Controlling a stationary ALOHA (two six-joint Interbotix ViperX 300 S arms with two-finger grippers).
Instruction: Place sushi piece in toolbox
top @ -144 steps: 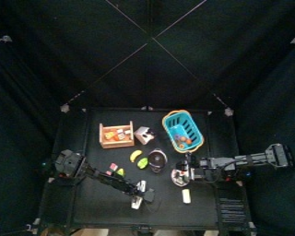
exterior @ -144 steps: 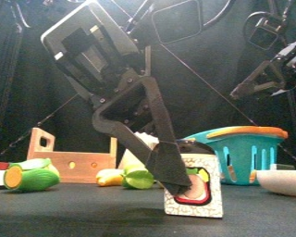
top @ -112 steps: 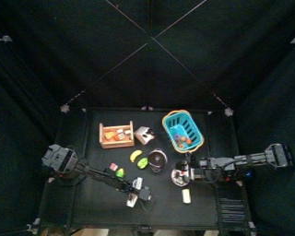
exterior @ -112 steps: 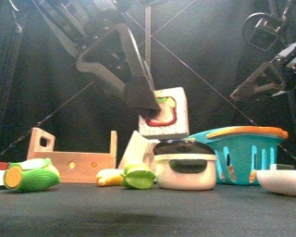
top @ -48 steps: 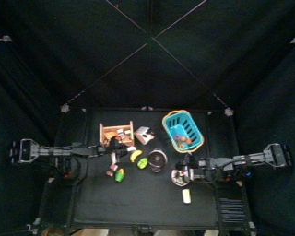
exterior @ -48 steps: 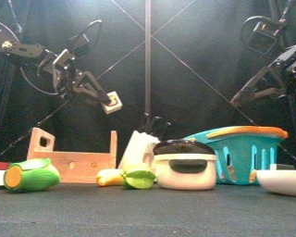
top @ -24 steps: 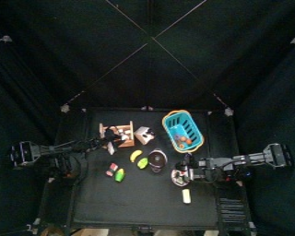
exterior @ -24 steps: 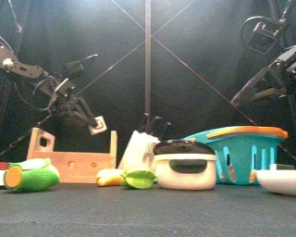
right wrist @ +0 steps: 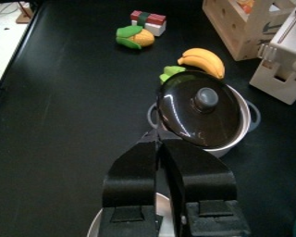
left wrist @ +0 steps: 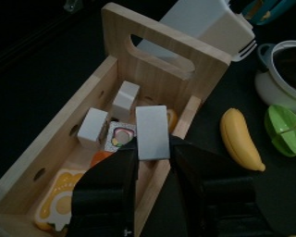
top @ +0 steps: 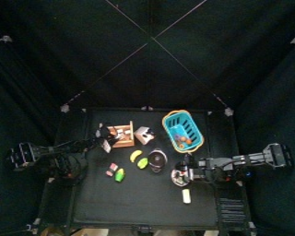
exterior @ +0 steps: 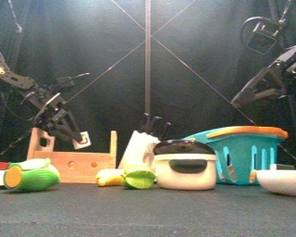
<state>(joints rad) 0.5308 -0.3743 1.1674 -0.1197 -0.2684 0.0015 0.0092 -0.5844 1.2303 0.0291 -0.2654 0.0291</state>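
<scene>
The toolbox (left wrist: 77,139) is an orange-tan wooden tray with hand slots in its end boards; it also shows in the top view (top: 123,129) and at the left of the front view (exterior: 67,165). My left gripper (left wrist: 151,155) is shut on the sushi piece (left wrist: 151,131), a white block, and holds it just over the toolbox's open compartment. In the front view the sushi piece (exterior: 80,139) hangs at the toolbox's top edge. Several small food pieces (left wrist: 96,124) lie inside the toolbox. My right gripper (right wrist: 163,139) is shut and empty, hovering by a black lidded pot (right wrist: 206,109).
A blue mesh basket (top: 182,130) stands right of the toolbox. A white carton (exterior: 140,148), a banana (left wrist: 240,139), a green-yellow piece (exterior: 33,176) and a white bowl (exterior: 281,181) lie about the table. The right arm (top: 242,163) rests at the right.
My left gripper has carried the sushi piece from the table's front up, leftward and back, then down to the toolbox's top edge. The right arm has not moved.
</scene>
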